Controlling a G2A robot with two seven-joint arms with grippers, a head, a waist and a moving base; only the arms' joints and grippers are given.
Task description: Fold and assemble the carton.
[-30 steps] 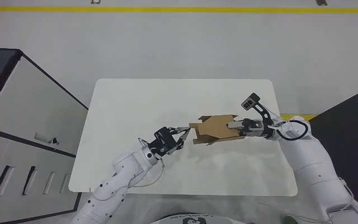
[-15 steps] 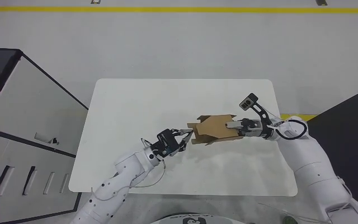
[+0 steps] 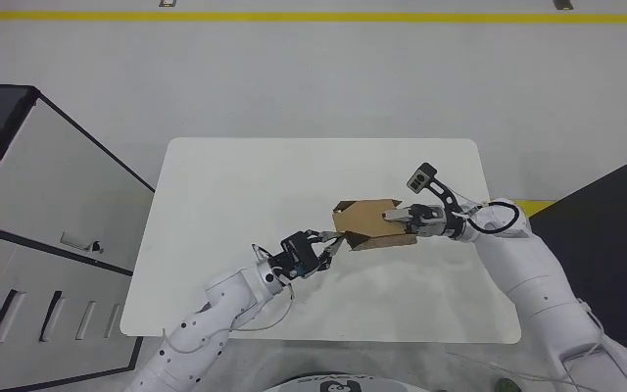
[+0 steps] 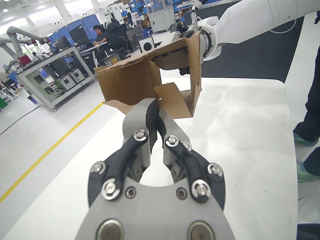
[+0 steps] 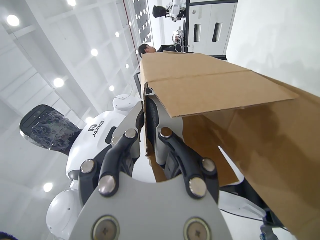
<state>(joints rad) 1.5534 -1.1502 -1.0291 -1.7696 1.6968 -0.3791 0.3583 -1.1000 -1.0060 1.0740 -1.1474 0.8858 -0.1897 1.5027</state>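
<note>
The carton (image 3: 370, 223) is plain brown cardboard, a little darker on its inner sides, and the table (image 3: 245, 196) under it is white. The left gripper (image 4: 154, 106) and the right gripper (image 5: 146, 111) have the same colours: silver-grey fingers with black ribbed pads, black link pieces, and shiny silver screws on a grey metal plate. The floor (image 3: 294, 78) is light grey with one yellow line (image 3: 294, 17) across it, and the cabinet (image 3: 59, 176) is pale grey with a black edge.
</note>
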